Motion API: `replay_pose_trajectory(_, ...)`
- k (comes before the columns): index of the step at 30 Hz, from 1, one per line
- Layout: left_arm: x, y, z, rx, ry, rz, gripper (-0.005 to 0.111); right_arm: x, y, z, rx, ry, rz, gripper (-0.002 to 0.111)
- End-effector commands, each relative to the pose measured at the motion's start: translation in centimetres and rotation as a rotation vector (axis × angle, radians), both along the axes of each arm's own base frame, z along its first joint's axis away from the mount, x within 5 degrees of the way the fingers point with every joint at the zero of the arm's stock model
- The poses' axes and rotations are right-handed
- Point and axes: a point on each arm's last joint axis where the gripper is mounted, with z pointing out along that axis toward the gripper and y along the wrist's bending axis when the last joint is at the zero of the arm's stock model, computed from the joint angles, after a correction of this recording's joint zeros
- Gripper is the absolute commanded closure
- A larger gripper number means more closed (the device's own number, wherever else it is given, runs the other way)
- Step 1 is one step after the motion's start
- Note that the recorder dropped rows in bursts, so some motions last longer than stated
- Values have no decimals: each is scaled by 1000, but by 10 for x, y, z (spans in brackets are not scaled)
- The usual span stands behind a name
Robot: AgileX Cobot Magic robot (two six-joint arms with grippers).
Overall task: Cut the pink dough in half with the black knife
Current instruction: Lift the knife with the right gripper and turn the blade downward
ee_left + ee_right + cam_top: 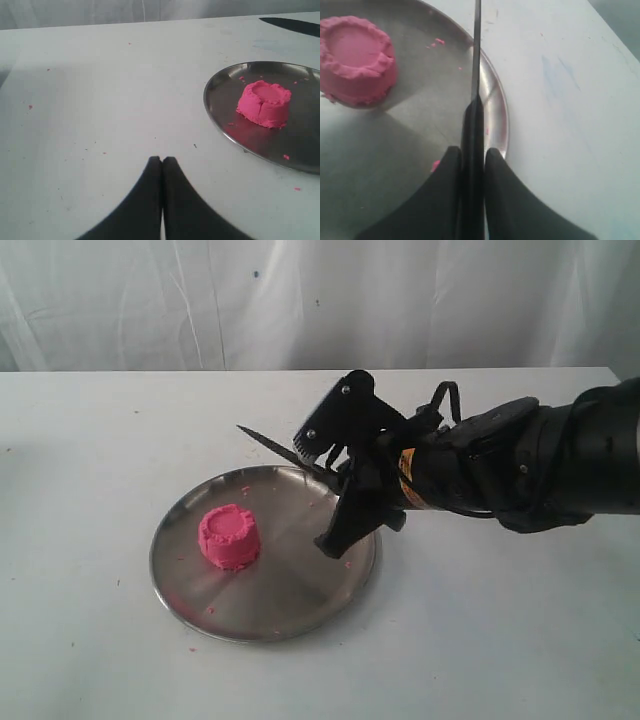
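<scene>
- Pink dough [230,536] is sitting whole on the steel plate [300,600], a stubby cylinder with a rimmed top, standing upright on the plate's left half as the exterior view shows it. Not cut at all.
- Plenty of bare plate on the right side of the dough, and the white bench [90,440] is open all round the plate apart from a few pink crumbs [30,107].
- Right hand [335,495] hangs over the plate's right edge, pinching the black knife [272,447] by its handle.
- Knife's long axis runs roughly level, the tip pointing back and left past the plate's far rim. The blade is up in the air, clear of the dough.
- Right wrist view shows what the exterior one can't: the handle [471,165] squeezed tight between both fingers [445,200], the thin blade [476,50] running straight out over the rim, dough off to one side.
- Left wrist view is the only one with the left hand [162,165]: fingers pressed together, nothing between them, well up over bare bench well away from the plate.
</scene>
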Motion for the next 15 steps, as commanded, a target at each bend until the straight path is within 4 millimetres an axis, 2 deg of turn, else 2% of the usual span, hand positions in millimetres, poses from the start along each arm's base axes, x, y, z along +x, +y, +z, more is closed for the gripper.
replay_pose_trajectory(1,0,0,-1,-10,-1,3,107,-20,2,14,41,0,94,108)
replay_pose_trajectory(8,0,0,-1,-10,-1,3,107,-50,2,29,-18,-106,228,108)
replay_pose_trajectory(15,0,0,-1,-10,-1,3,107,-68,13,23,-18,-81,302,108)
